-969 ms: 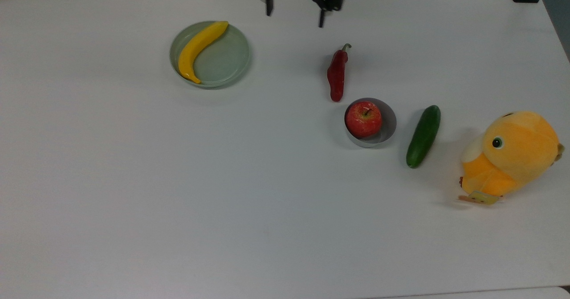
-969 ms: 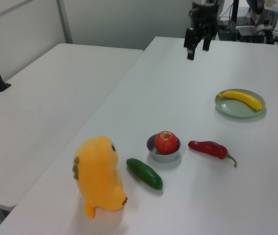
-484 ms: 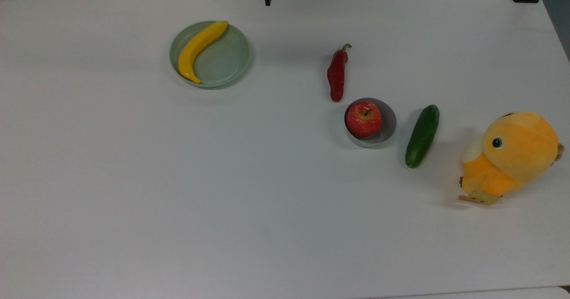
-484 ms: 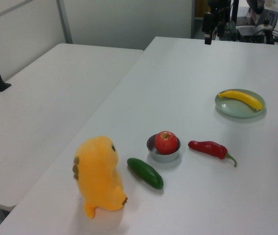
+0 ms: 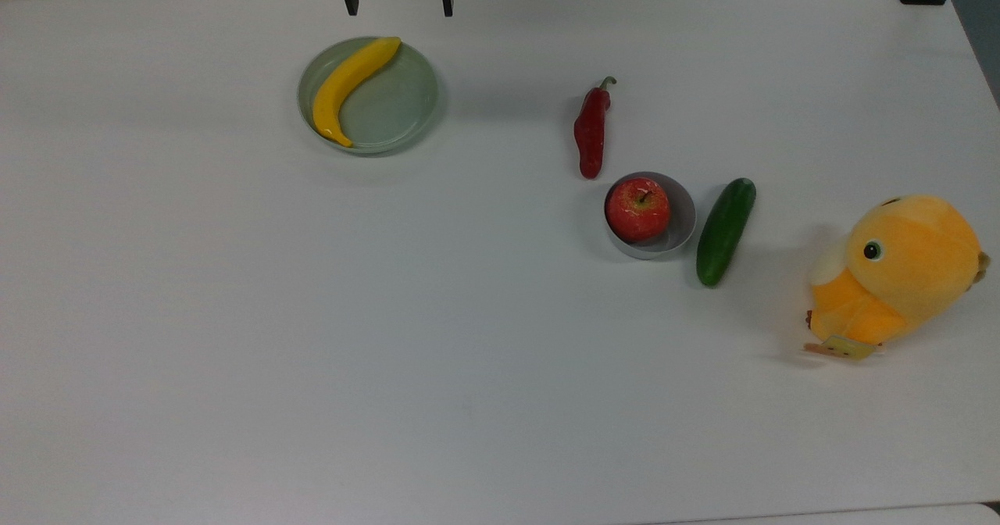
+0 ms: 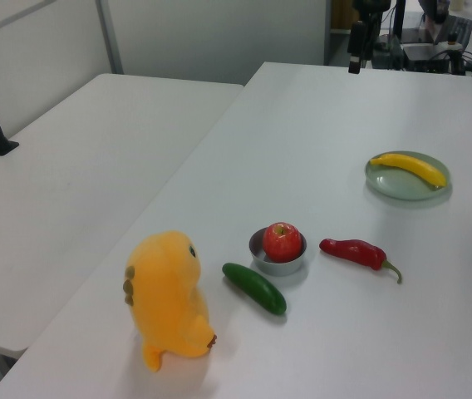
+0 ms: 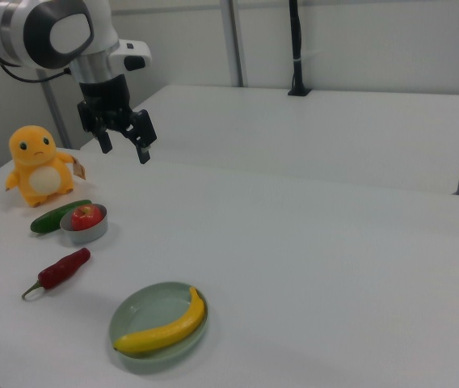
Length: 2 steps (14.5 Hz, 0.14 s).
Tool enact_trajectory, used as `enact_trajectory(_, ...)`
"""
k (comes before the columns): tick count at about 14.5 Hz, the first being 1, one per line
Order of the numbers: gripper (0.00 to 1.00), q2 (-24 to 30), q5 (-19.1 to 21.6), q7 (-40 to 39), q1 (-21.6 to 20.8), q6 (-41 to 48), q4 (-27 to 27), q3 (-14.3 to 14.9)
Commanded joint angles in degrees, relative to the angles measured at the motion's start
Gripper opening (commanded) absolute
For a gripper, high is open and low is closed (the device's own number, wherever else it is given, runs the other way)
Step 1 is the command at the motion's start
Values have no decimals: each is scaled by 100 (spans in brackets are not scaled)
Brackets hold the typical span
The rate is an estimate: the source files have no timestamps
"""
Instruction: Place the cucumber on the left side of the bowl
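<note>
Overhead, tool (image 7: 124,147) wide apart, empty-fingered

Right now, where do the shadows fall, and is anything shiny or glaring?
Top view: soft shadows lie below the plate and left of the bowl; the apple shows a small highlight. Right view: light is even, with faint shadows under the pepper and the end effector.

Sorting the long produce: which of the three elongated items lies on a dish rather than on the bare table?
The curved yellow banana, on the pale green plate; the red chili pepper and dark green cucumber lie on the table.
</note>
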<state>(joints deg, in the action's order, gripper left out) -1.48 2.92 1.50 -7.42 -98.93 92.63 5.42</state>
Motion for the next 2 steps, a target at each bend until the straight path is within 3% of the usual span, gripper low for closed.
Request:
enact_trajectory(1, 100, 174, 112, -124, 39, -153, 202, -32)
enact_trajectory(2, 100, 174, 112, -133, 39, -153, 194, -32)
